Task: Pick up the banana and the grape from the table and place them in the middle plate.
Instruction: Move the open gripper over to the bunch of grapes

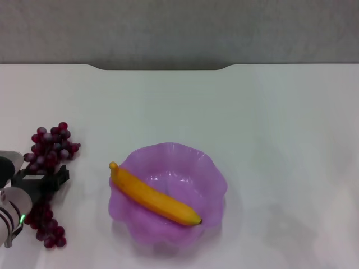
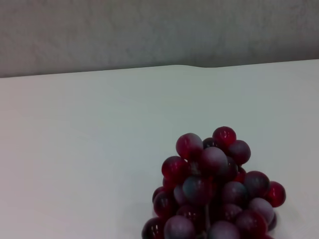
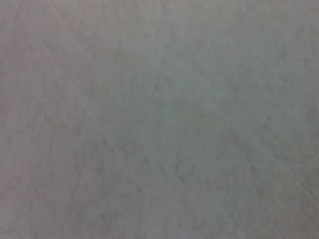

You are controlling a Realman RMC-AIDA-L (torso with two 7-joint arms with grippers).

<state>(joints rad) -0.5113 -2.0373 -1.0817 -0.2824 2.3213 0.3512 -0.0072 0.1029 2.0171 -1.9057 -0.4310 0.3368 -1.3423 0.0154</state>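
The banana [image 1: 154,196] lies slantwise inside the purple scalloped middle plate [image 1: 185,150], with its yellow tip at the plate's left rim. The grape bunch [image 1: 50,145] lies on the white table [image 1: 269,123] at the far left, left of the plate. My left gripper [image 1: 47,178] is down over the middle of the bunch, hiding that part. Grapes show both beyond and in front of it. The left wrist view shows the far end of the bunch [image 2: 214,189] close up. My right gripper is out of view; its wrist view shows only a blank pale surface.
A dark notch [image 1: 162,67] cuts into the table's far edge, with a grey wall behind. Bare tabletop lies to the right of the plate and beyond it.
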